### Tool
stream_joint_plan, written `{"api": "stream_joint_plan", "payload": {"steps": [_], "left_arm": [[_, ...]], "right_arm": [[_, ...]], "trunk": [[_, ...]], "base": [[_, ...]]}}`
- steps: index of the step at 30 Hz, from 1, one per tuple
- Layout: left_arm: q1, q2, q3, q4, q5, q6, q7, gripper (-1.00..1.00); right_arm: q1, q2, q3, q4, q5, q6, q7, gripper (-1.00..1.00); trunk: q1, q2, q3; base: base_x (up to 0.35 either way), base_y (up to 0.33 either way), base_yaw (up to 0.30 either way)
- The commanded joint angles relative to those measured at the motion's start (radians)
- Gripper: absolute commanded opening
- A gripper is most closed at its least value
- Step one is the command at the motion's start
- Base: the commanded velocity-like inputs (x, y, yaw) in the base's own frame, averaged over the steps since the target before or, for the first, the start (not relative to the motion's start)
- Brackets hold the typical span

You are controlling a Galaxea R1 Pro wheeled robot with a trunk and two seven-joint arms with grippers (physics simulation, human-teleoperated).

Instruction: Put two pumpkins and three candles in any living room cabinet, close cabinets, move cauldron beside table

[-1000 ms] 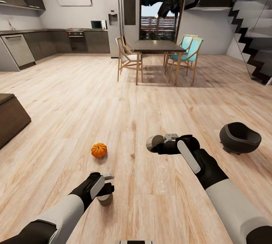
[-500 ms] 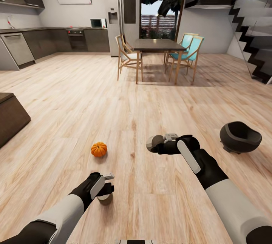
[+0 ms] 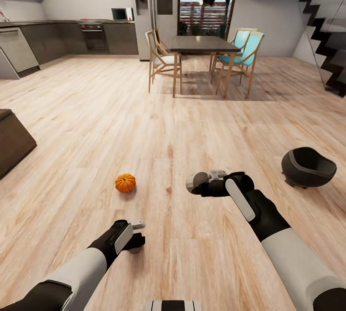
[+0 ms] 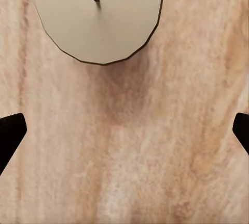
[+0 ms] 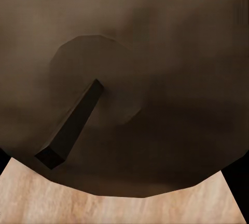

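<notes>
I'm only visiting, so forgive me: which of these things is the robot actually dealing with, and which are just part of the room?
Job:
pumpkin
candle on the floor
candle in the right gripper
cauldron

Room:
dining table
chairs
staircase

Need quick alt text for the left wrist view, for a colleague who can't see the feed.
Looking straight down at a candle standing on the pale wood floor, its flat beige top and tiny dark wick facing the camera. The left gripper is open, its two dark fingertips at opposite edges, and the candle lies off to one side of the gap between them.
</notes>
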Motion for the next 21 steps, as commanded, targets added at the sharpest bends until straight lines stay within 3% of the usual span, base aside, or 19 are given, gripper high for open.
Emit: {"api": "stream_joint_plan", "payload": {"steps": [1,10,21], "left_arm": [[0.000,0.001,-0.007,-0.002,0.011,0.003,0.008,1.00],[0.000,0.004,-0.005,0.000,0.010,0.002,-0.016,1.00],[-0.001,0.004,-0.005,0.000,0.010,0.002,-0.019,1.00]], "right_arm": [[-0.001,-0.001,0.003,-0.001,-0.010,0.002,-0.009,-1.00],[-0.001,-0.001,0.003,-0.001,-0.010,0.002,-0.009,-1.00],[-0.001,-0.001,0.003,-0.001,-0.010,0.002,-0.009,-1.00]], "trunk": [[0.000,-0.001,-0.005],[0.000,-0.001,-0.005],[0.000,-0.001,-0.005]], "base": [[0.000,0.000,0.000],[0.008,0.003,0.000],[0.228,0.100,0.000]]}}
